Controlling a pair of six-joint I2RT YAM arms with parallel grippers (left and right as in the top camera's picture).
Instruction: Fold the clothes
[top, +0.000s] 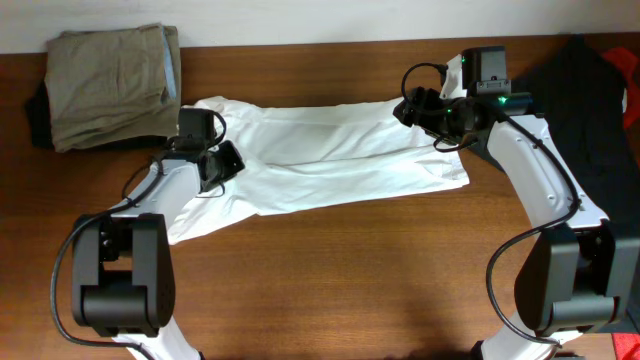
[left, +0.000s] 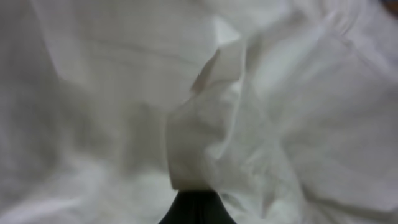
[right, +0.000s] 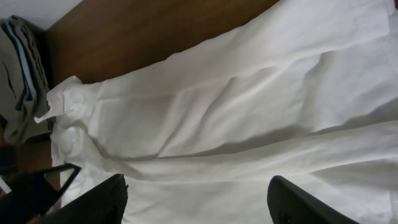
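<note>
The clothes (top: 330, 160), a white T-shirt, lie spread lengthways across the wooden table (top: 330, 270). My left gripper (top: 220, 168) is down on the shirt's left part. In the left wrist view its dark fingers (left: 196, 208) are pressed together, shut on a pinched-up ridge of the clothes (left: 205, 124). My right gripper (top: 408, 108) hovers over the shirt's upper right edge. In the right wrist view the right gripper (right: 196, 199) is open, fingers (right: 106, 199) far apart, with flat white cloth (right: 236, 112) spanning the gap between them.
Folded khaki trousers (top: 110, 85) sit at the back left corner, close to the shirt's left end, and show in the right wrist view too (right: 22, 74). A large dark garment (top: 590, 90) lies at the back right, behind my right arm.
</note>
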